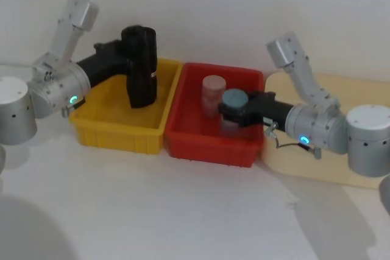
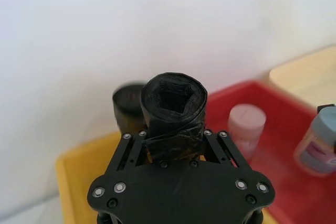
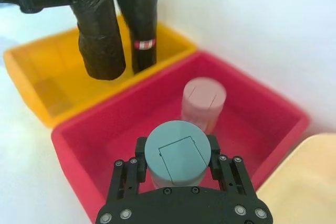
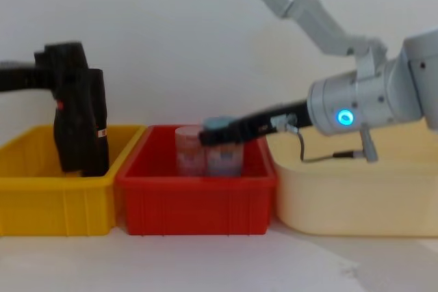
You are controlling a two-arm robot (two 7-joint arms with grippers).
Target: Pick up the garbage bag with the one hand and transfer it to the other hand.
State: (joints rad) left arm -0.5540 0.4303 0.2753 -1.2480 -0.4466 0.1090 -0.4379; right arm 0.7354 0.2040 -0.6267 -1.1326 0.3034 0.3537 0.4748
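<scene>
My left gripper (image 1: 135, 53), on the teal-green-ringed arm, is shut on a garbage bag (image 1: 139, 83), a tall black roll held upright over the yellow bin (image 1: 116, 129). In the left wrist view the fingers (image 2: 131, 148) clamp the roll (image 2: 173, 100) just below its top. Its lower end (image 3: 102, 51) hangs inside the bin, seemingly off the floor. A second black roll (image 3: 140, 19) with a red-and-white label stands right behind it. My right gripper (image 1: 234, 106), on the blue-ringed arm, is shut on a blue-lidded jar (image 3: 177, 151) in the red bin (image 1: 210, 147).
A pink-lidded jar (image 1: 214, 89) stands in the red bin beside the blue-lidded one. The yellow and red bins sit side by side against the white wall. A cream tray (image 1: 341, 89) lies to the right, under my right arm.
</scene>
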